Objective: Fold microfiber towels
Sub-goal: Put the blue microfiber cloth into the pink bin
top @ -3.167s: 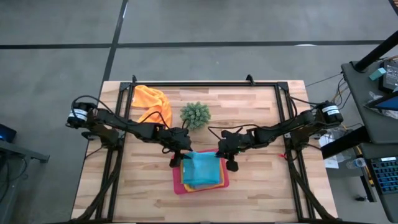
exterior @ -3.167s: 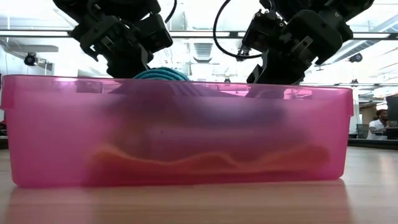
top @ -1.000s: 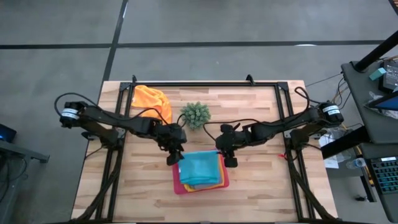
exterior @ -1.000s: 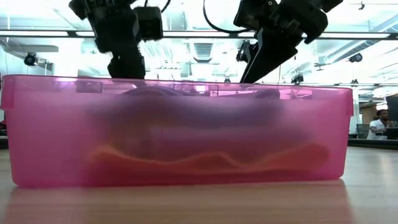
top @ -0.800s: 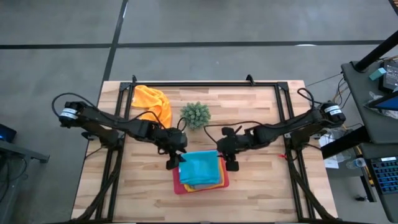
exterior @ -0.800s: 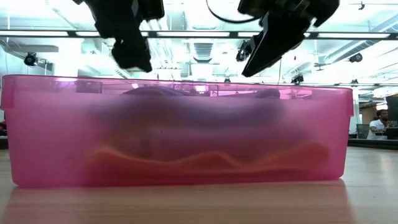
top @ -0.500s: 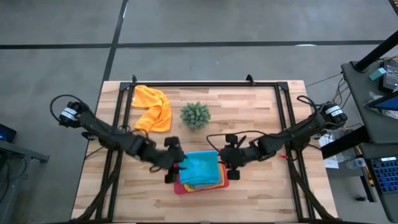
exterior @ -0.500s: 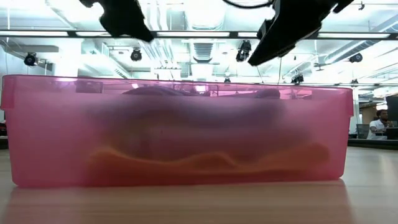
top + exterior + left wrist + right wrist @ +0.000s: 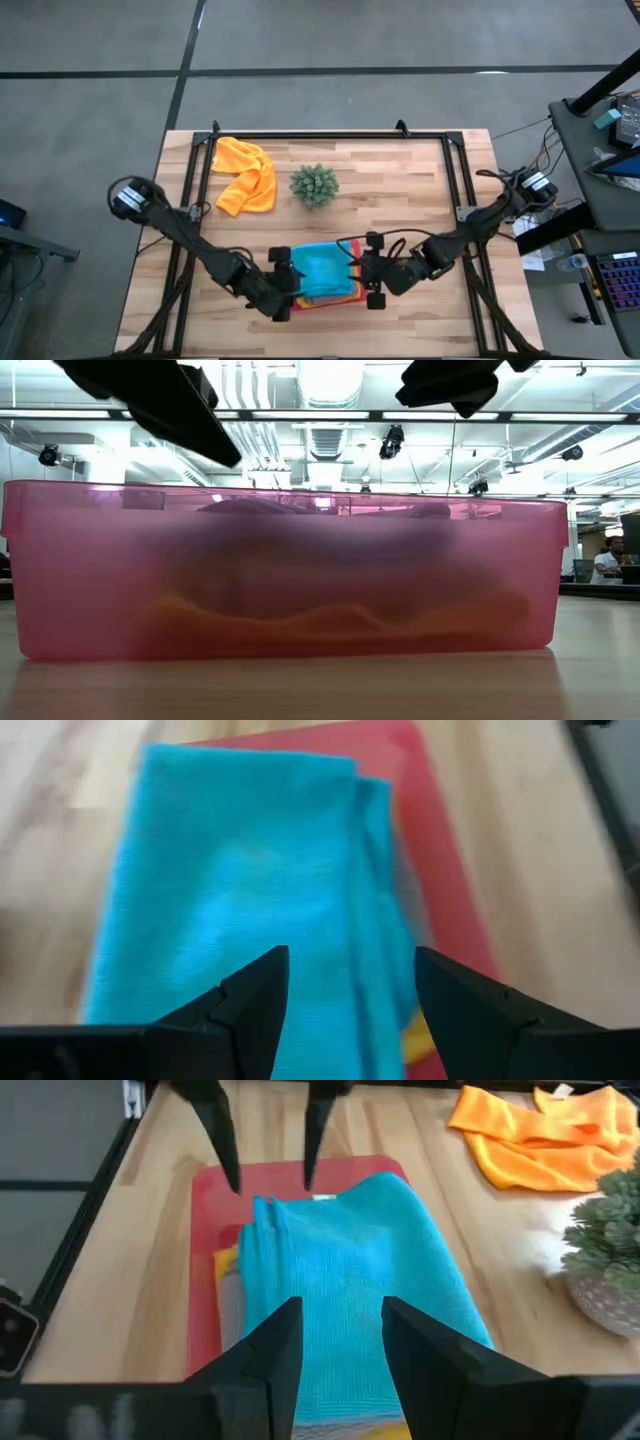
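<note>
The blue towel point(image 9: 322, 268) lies folded atop the stack in the pink tray point(image 9: 357, 295); the orange towel point(image 9: 246, 172) sits crumpled at the bench's far corner. Both sets of fingers are spread, empty. Soft, light, probably floppy: pinch a corner.

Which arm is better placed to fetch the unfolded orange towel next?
Probably the left. The orange towel lies at the table's far left; the left gripper, open and empty beside the pink tray, is on that side. The right gripper would have to cross over.
</note>
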### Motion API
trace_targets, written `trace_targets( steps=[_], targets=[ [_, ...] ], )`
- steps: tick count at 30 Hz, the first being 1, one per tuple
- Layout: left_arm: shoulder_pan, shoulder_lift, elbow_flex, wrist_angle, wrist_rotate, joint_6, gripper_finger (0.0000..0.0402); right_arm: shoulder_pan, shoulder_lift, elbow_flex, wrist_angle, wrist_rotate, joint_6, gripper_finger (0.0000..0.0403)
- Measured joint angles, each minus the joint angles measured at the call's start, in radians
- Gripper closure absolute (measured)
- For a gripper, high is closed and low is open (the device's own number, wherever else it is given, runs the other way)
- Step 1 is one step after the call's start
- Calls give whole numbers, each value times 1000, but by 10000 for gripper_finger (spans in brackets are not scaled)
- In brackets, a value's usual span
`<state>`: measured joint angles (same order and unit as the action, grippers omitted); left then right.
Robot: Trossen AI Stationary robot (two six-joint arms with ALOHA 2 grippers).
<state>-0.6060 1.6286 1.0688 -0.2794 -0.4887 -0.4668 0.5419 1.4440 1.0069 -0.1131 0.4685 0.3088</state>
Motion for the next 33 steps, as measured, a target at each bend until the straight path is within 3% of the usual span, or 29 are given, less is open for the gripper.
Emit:
trace_targets(
  steps=[8,15,25,33],
  targets=[
    [-22,119,85,-3,-86,33,201,31,59,0,38,83,57,273],
    [-30,208,209,-150,-98,78,201,32,105,0,99,85,57,273],
    [-39,260,205,-173,-125,-83,225,32,124,0,105,86,58,273],
    [-37,231,207,-290,-237,-180,254,31,125,0,119,88,53,273]
  ],
)
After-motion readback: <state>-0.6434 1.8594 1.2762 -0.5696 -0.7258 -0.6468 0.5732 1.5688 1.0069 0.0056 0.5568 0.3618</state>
